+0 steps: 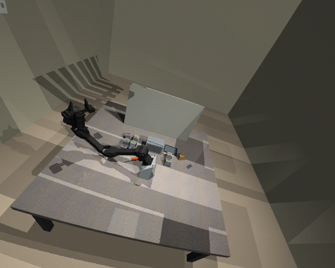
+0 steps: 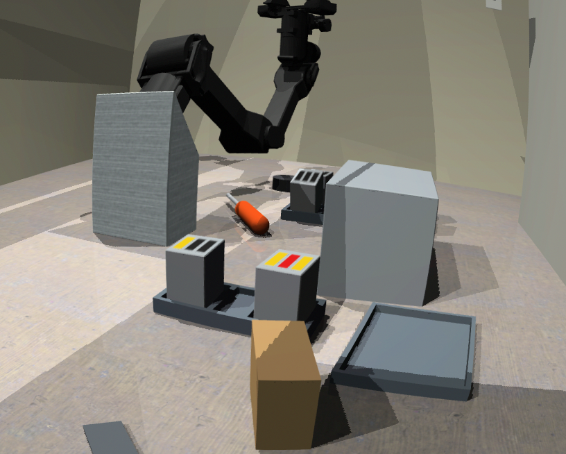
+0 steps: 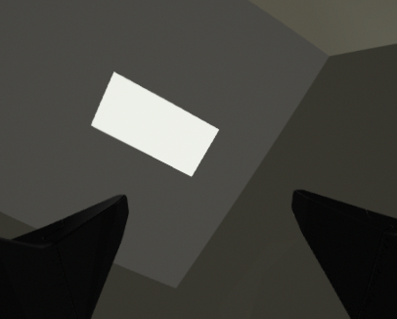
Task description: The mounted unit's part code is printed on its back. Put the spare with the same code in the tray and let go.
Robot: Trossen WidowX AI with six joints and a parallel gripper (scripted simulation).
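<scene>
My gripper point(image 1: 78, 103) point(image 2: 297, 5) point(image 3: 210, 202) is open and empty, raised high and pointing up, away from the table; the wrist view shows only ceiling and a white light panel point(image 3: 154, 123). The mounted unit point(image 1: 155, 144) point(image 2: 377, 231) is a plain grey box, and no code shows on the faces in view. A dark tray point(image 1: 170, 149) point(image 2: 410, 378) lies empty beside it. In a near rack point(image 2: 236, 321) stand a spare with yellow-black-black stripes point(image 2: 194, 269) and a spare with yellow-red-yellow stripes point(image 2: 286, 283). A spare with black stripes point(image 2: 306, 189) stands behind; several more spares point(image 1: 130, 140) show in the top view.
An orange-handled screwdriver point(image 1: 132, 158) point(image 2: 252, 217) lies by the arm's base. A tall grey block point(image 1: 146, 170) point(image 2: 141, 165) stands near it. A tan box point(image 1: 181, 157) point(image 2: 283, 387) stands in front of the rack. A large grey panel point(image 1: 160, 113) stands at the table's back. A small dark plate point(image 1: 189, 166) point(image 2: 111, 437) lies flat.
</scene>
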